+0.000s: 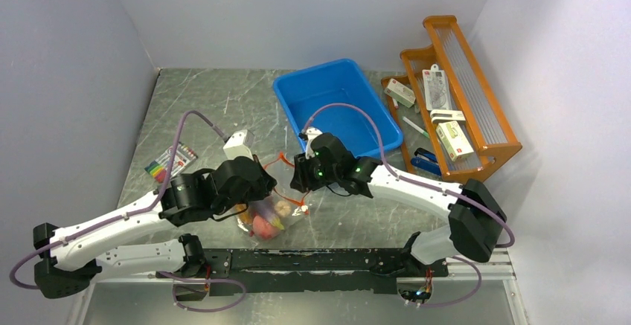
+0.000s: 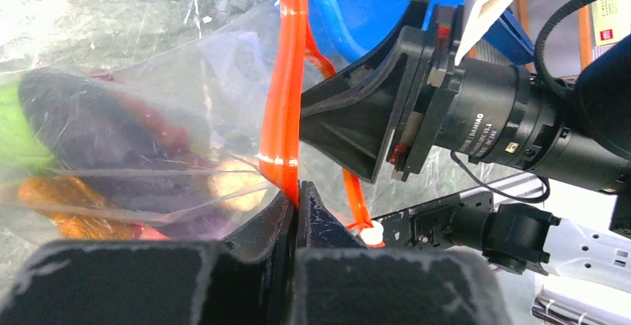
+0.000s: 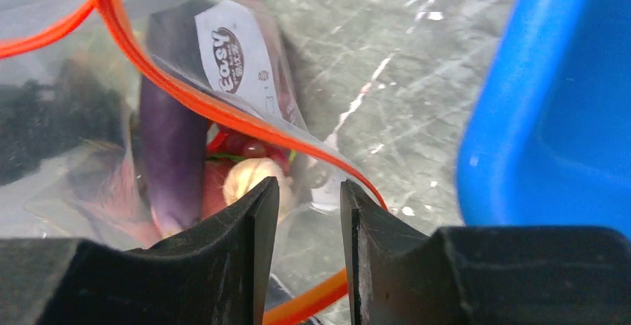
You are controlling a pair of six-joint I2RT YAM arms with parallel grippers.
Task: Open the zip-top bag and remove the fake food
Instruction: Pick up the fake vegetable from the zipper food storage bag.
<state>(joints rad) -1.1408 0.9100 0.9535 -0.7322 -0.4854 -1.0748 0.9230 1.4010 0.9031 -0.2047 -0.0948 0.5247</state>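
The zip-top bag (image 1: 266, 215) lies on the table between the two arms, its red-orange zip strip (image 2: 284, 94) parted into an open loop. My left gripper (image 2: 298, 195) is shut on one lip of the strip and holds it up. My right gripper (image 3: 309, 191) is open at the bag's mouth, with the other lip (image 3: 186, 91) running past its right fingertip (image 3: 357, 198). The fake food is inside the bag: a purple eggplant (image 3: 167, 139), a beige bulb (image 3: 249, 176), dark red grapes (image 3: 238, 145), a green piece (image 2: 15, 128) and an orange piece (image 2: 67, 191).
A blue bin (image 1: 335, 105) stands just behind the right gripper. A wooden rack (image 1: 454, 102) with small boxes is at the back right. A pack of coloured markers (image 1: 170, 163) lies at the left. A small white mount (image 1: 238, 145) sits on the left gripper.
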